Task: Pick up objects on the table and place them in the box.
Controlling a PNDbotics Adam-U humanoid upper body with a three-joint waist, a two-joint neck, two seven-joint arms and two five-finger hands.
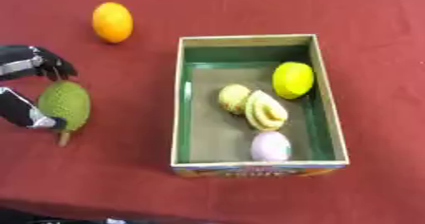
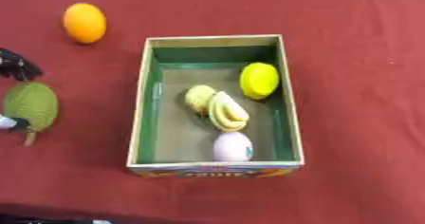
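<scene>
1. Left hand (image 1: 25, 88) at the left edge, fingers and thumb curled round the green bumpy fruit (image 1: 65, 104), which lies on the table (image 1: 124, 180).
2. Orange (image 1: 112, 22) lies far left.
3. Box (image 1: 177, 123) holds four items.

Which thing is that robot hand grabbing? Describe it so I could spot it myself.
Start at the green-lined box and look left, past its wall. The left robot hand curls around a bumpy green oval fruit with a short stalk, unlike the smooth orange farther away.

The left hand (image 1: 32, 90) is showing glossy black fingers and casing, with silver-grey metal segments gleaming at its joints.
</scene>
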